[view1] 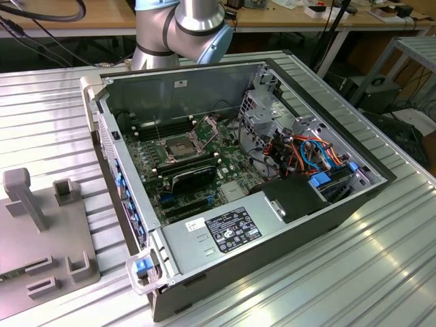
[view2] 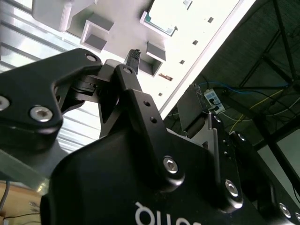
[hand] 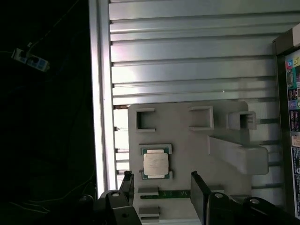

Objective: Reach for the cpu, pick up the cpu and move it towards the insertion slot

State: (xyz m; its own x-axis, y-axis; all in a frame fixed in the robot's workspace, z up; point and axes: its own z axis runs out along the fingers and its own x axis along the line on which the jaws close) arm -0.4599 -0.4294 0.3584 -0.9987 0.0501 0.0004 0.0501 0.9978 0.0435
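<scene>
The cpu (hand: 155, 164), a small square chip with a silvery-tan face, lies flat in a seat on a grey fixture plate (hand: 187, 140). In the first wrist view my gripper (hand: 161, 183) hangs above the plate. It is open, its two black fingers (hand: 199, 192) spread wider than the chip and standing just to one side of it, not touching. The second wrist view catches the chip's edge (view2: 159, 23) beyond one fingertip (view2: 133, 55). The insertion slot (view1: 178, 146), a square socket with a shiny frame raised, sits on the motherboard inside the open computer case (view1: 327, 204).
The fixture plate (view1: 41, 231) lies at the exterior view's left, with raised blocks (hand: 236, 154) and a post (view1: 24, 194). Inside the case are a black graphics card (view1: 194, 178), a power supply (view1: 225, 231) and cables (view1: 306, 153). The ribbed table's edge (hand: 101, 93) runs beside the plate.
</scene>
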